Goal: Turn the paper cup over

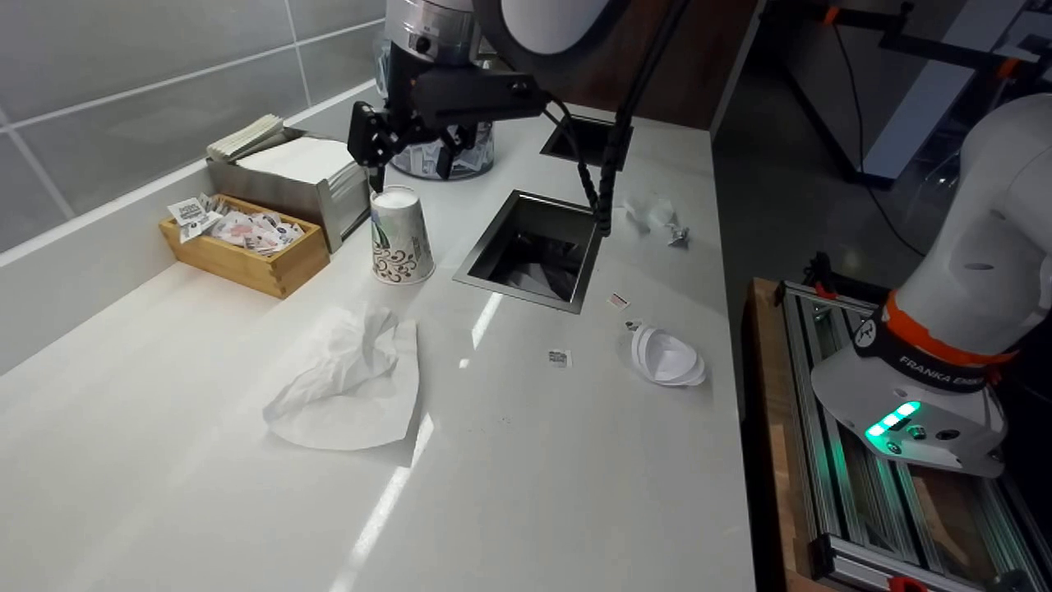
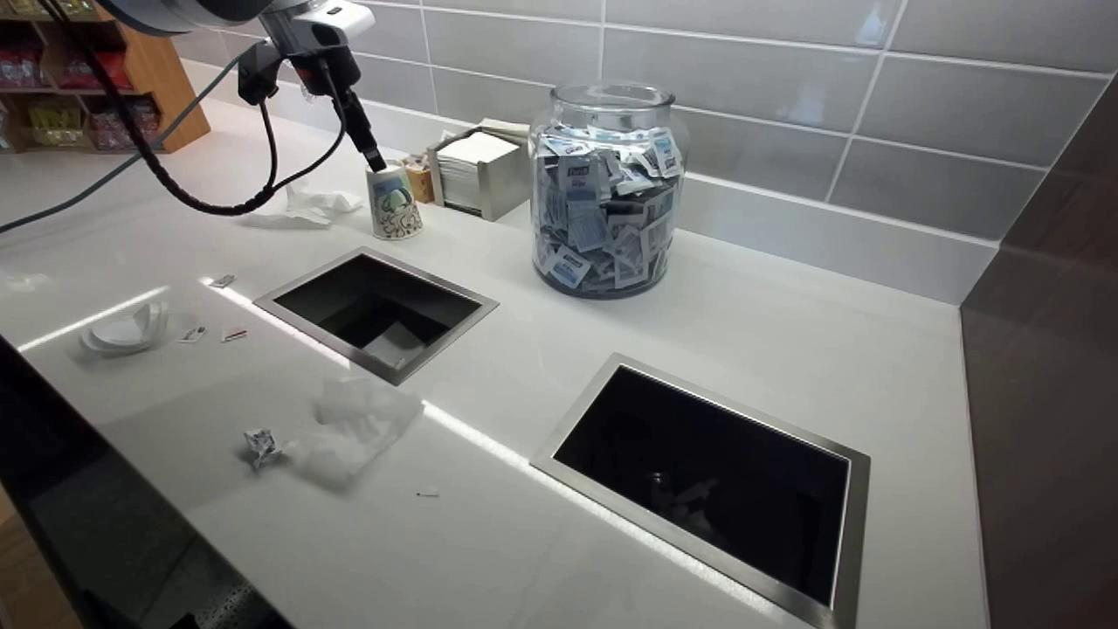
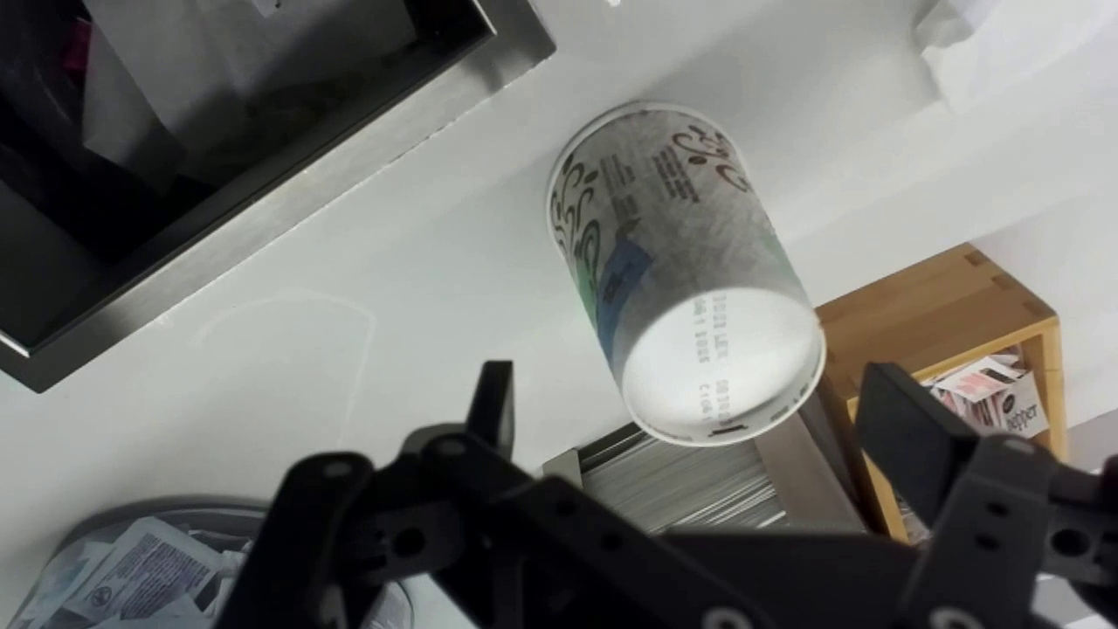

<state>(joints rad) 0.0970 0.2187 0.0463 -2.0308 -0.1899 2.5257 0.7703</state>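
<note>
Cup (image 1: 403,240) is standing upside down on the counter (image 1: 509,493), base up, between the box (image 1: 304,261) and the bin (image 3: 297,195). I am hovering the gripper (image 3: 700,415) near that base, its fingers (image 3: 493,411) standing wide apart and gripping nothing. From here I am seeing a tissue (image 1: 353,386) lying crumpled nearby and a jar (image 2: 611,107) holding packets (image 2: 594,223).

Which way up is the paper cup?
Upside down: the paper cup tapers upward in both exterior views; the wrist view shows its closed base uppermost.
</note>
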